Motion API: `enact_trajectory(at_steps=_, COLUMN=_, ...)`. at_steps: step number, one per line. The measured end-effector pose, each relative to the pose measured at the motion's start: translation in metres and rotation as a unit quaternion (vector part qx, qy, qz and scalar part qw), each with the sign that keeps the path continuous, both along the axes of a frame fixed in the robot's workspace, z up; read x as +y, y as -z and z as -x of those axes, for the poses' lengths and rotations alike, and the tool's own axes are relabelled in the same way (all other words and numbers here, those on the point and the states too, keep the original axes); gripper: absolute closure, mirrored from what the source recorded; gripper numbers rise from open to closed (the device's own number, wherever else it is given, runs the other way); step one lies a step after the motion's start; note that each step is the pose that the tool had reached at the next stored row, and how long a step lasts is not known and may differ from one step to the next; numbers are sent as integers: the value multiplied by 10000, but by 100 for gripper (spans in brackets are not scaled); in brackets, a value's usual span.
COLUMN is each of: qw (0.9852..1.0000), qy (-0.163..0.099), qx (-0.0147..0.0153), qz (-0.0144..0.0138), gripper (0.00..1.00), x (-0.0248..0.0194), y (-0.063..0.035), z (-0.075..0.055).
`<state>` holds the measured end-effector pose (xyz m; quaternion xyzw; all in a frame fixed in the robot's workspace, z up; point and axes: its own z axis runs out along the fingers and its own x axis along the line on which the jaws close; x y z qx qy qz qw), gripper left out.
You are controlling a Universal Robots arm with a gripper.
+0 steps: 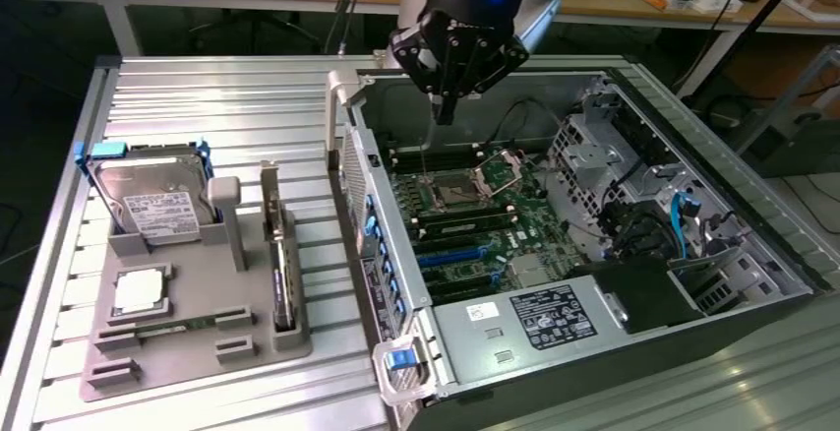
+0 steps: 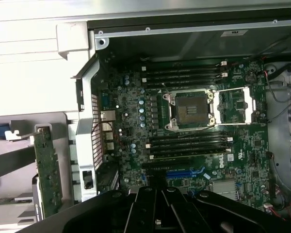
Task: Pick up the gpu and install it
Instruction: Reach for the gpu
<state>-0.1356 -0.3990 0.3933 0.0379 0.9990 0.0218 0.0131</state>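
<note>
The black gripper (image 1: 447, 108) hangs over the open computer case (image 1: 670, 106), fingers clenched tight on nothing, its narrow tip pointing down at the green motherboard (image 1: 473, 224). The gpu (image 1: 279, 283) stands on its thin edge in a slot of the matte grey plastic holder (image 1: 197, 342), out on the ribbed metal table (image 1: 197, 96). It's to the exterior view's left of the case, well apart from the gripper. The wrist view catches its flat green face (image 2: 47, 174), dotted with small parts.
</note>
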Motion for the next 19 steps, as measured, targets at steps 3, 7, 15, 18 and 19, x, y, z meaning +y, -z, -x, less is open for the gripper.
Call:
enact_trajectory(at_steps=3, qw=10000, qy=0, qx=0, qz=0, gripper=89, x=0, y=0, z=40)
enact_trajectory(at_steps=7, qw=10000, qy=-1, qx=0, qz=0, gripper=89, x=0, y=0, z=82)
enact_trajectory(at_steps=15, qw=10000, qy=0, qx=0, qz=0, gripper=89, x=0, y=0, z=144)
enact_trajectory(at_steps=18, qw=10000, qy=0, qx=0, qz=0, gripper=89, x=0, y=0, z=181)
enact_trajectory(at_steps=19, qw=10000, qy=0, qx=0, qz=0, gripper=89, x=0, y=0, z=191)
